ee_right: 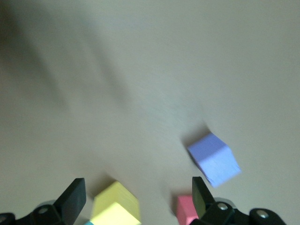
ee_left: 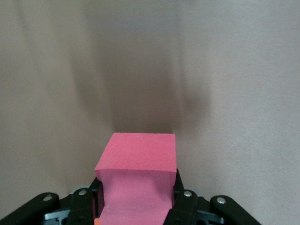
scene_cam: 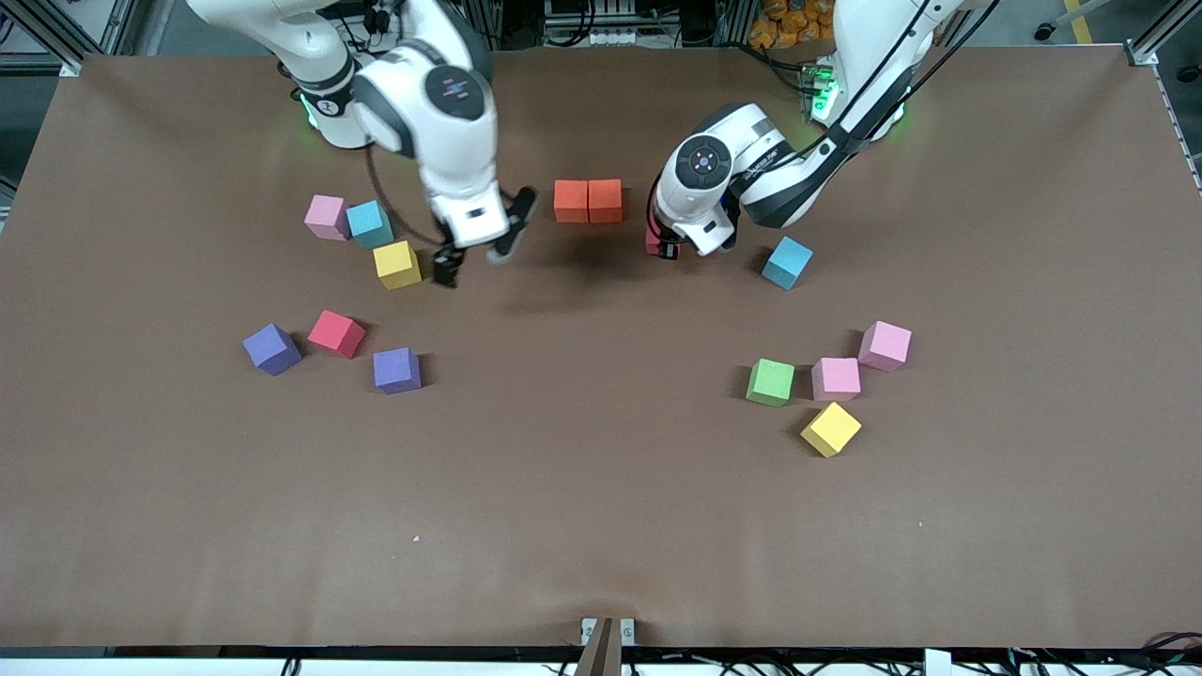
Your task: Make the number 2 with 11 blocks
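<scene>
My left hand (ee_left: 136, 206) pinches a red block (ee_left: 138, 176), upper centre, beside the two orange blocks (scene_cam: 588, 201); my right hand (scene_cam: 479, 253) hangs spread by a yellow block (scene_cam: 397, 265).

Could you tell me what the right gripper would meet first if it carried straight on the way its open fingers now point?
Probably only the bare brown table: between the right gripper's open fingers, nothing lies ahead. The small yellow foam cube sits near one finger, though depth is unclear.

A robotics lab; two white arms (scene_cam: 441, 103) mounted along a brown-covered table (scene_cam: 601, 526); aluminium framing (scene_cam: 56, 28) and loose cables (scene_cam: 657, 23) past its edge; foam cubes (scene_cam: 588, 201) scattered as test pieces.
</scene>
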{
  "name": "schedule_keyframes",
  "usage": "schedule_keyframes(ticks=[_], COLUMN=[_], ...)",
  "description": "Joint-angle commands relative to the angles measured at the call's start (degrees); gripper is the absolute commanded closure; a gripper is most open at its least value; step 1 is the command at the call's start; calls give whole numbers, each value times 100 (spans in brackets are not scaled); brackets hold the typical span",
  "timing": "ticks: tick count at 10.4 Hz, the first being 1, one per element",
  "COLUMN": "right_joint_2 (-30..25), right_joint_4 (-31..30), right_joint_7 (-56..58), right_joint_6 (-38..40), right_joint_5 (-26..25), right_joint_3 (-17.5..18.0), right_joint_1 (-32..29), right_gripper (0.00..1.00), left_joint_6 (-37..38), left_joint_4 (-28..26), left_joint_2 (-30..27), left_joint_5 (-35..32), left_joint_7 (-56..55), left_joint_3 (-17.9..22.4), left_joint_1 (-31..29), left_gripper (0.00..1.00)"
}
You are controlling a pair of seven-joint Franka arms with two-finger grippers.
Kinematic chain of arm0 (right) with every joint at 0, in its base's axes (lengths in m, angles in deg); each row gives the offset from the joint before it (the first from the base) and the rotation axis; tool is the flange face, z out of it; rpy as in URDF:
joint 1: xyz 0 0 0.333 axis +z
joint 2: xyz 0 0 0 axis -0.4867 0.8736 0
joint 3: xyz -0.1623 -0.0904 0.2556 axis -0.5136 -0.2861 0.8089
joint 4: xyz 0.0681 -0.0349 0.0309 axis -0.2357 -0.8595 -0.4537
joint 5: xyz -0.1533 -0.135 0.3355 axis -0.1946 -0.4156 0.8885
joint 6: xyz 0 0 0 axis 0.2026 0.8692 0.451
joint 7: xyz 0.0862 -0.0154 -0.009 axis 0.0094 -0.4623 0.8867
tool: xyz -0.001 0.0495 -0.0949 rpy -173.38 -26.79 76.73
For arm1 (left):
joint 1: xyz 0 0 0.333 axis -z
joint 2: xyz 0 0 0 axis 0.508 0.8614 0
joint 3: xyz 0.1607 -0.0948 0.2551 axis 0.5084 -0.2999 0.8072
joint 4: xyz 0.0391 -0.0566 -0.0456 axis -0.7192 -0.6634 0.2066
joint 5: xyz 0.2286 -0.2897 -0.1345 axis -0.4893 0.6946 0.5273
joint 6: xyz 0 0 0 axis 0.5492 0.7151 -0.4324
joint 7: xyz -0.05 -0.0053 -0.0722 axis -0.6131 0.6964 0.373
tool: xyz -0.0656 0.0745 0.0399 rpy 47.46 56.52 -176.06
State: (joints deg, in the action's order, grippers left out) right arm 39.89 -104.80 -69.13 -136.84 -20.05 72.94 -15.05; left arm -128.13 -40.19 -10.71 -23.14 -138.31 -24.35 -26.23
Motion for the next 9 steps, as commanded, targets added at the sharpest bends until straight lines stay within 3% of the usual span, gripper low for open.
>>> schedule_keyframes(ticks=[1, 5, 9], right_joint_2=[-20, 867, 1422], right_joint_4=[-123, 105, 246], right_joint_7=[105, 62, 518], right_joint_6=[-207, -1164, -1703], right_joint_5=[49, 66, -39], right_joint_3=[67, 84, 58], right_joint_1=[-728, -1809, -2258], right_gripper=[0, 0, 0], left_joint_6=[-279, -876, -1167], left_joint_4=[-379, -800, -880], left_joint_2=[-236, -332, -411], left_joint_5=[108, 108, 55], left_joint_7=[-612, -1124, -1300], left_joint_3=[-253, -456, -465], left_joint_1=[-53, -53, 158], left_gripper=[75, 75, 76])
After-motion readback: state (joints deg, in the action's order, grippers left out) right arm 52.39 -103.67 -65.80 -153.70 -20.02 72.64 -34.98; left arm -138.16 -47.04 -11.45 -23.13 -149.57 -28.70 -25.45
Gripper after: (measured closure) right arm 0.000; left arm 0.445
